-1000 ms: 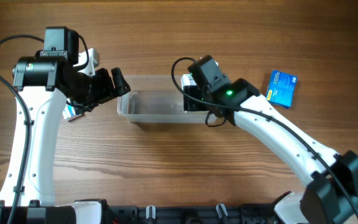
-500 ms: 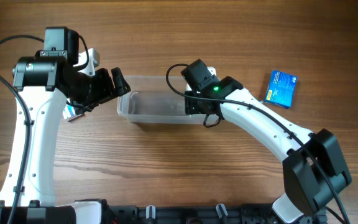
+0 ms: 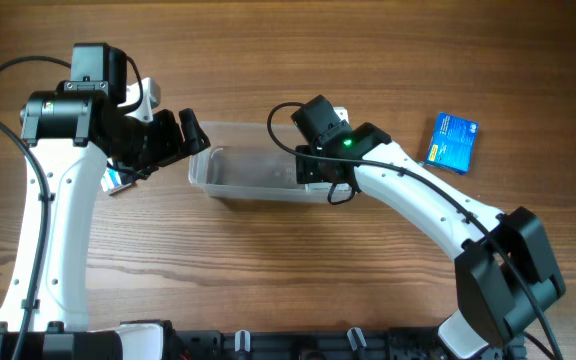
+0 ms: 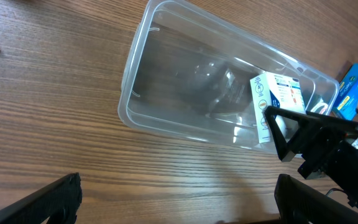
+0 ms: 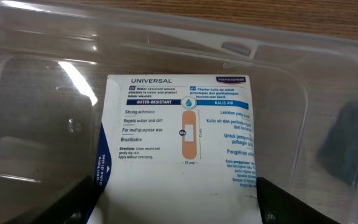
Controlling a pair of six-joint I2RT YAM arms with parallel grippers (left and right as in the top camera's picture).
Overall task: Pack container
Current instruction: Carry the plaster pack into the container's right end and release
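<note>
the right gripper (image 3: 308,168) has shifted a little to the left over the right end of the container (image 3: 230,170), and its wrist has turned. the right arm (image 3: 418,200) has swung with it: its elbel end near the table's front edge sits further left and stands lower than a second ago.
</note>
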